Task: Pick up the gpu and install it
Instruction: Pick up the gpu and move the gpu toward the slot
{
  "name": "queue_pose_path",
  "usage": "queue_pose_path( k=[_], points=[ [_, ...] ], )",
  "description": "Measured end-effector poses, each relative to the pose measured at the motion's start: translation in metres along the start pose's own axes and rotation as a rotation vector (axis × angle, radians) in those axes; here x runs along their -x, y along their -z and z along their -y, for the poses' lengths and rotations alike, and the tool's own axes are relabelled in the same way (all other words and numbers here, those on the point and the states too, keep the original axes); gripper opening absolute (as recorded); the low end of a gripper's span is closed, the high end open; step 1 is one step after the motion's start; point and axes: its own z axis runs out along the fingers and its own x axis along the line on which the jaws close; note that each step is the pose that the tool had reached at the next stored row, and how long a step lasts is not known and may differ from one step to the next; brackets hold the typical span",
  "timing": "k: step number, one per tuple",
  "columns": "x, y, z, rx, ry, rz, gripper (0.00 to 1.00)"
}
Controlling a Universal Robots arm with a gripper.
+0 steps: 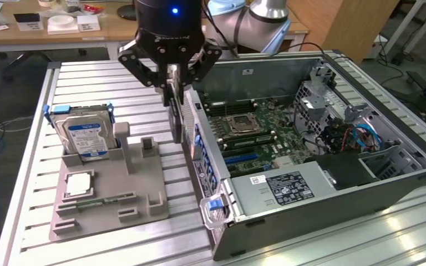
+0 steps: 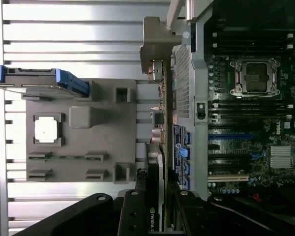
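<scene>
One pincer point(image 1: 175, 83) pinched the single gpu point(image 1: 176, 122) on edge, hanging between one grey parts holder point(image 1: 102, 221) and one open computer case point(image 1: 309, 217).

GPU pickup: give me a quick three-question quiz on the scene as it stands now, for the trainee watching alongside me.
1. True or false: the gripper is clamped on the gpu.
2. Choose one. The gpu hangs: A) on edge between the grey holder and the computer case, just outside its wall; B) seated inside the case; C) lying flat in the holder.
3. Fill in: the hard drive stands on edge in the ____.
Key: 1 true; 2 A; 3 grey holder.
</scene>
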Motion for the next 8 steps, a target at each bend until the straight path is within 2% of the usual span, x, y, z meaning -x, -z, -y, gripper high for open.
queue_pose_path(
  k=[8],
  points=[
    [0.030, -0.0007, -0.0007, 0.0044, 0.000, -0.0001, 0.27]
  ],
)
